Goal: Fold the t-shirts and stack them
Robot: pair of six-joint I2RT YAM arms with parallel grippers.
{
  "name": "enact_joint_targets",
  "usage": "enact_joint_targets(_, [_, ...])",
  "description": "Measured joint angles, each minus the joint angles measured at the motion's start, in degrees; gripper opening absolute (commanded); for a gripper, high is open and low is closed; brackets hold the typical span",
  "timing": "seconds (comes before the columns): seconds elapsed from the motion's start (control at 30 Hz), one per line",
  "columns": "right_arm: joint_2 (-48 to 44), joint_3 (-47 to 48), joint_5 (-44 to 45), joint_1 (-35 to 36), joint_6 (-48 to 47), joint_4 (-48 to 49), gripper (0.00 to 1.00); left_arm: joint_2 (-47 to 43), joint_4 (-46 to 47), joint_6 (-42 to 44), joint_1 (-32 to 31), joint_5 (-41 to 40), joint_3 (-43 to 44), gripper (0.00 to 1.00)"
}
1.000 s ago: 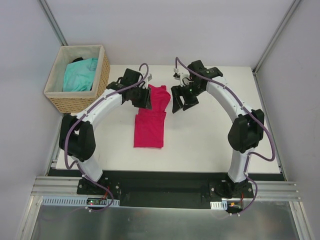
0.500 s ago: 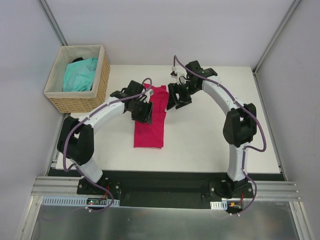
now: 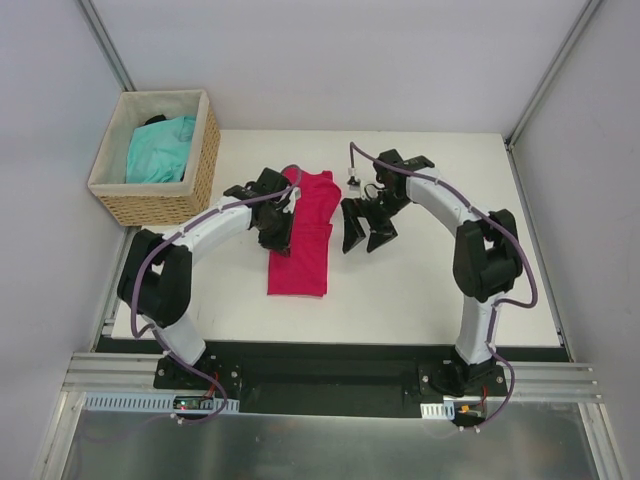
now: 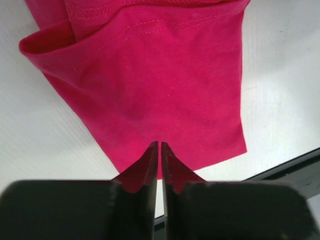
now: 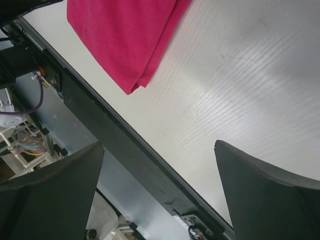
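Currently left hand [image 4: 159, 145] is nearly shut and empty above the folded crimson-pink fabric t-shirt [image 4: 165, 75] at its edge; right hand [image 5: 159, 145] is hanging spread over white tabletop [image 5: 240, 75]. Risk: any shallow pinch slipping, spoiling the fold.

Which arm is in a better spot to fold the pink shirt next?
Left, probably. The left fingers are nearly shut right over the pink shirt's edge. The right fingers stand wide open over the table, beside the shirt.
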Motion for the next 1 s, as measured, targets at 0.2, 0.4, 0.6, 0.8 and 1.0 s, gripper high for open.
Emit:
enact_joint_targets(0.2, [-5.2,-1.1,4.2,0.0,1.8,4.0,0.96,4.1,1.4,0.9,-0.7,-0.2,0.0,0.0])
enact_joint_targets(0.4, [-11.0,-3.5,10.0,0.0,3.0,8.0,0.96,6.9,2.7,2.5,-0.7,-0.7,3.0,0.0])
enact_joint_targets(0.6, [-12.8,-4.8,11.5,0.0,3.6,8.8,0.96,7.7,4.0,3.6,-0.7,-0.7,7.8,0.0])
enact_joint_targets(0.8, [-12.8,-4.8,12.2,0.1,3.7,8.7,0.96,12.5,6.1,4.0,-0.7,-0.6,8.5,0.0])
enact_joint_targets(1.0, [-12.9,-4.3,13.7,0.1,2.9,8.4,0.96,15.1,8.3,4.0,-0.7,-0.5,6.3,0.0])
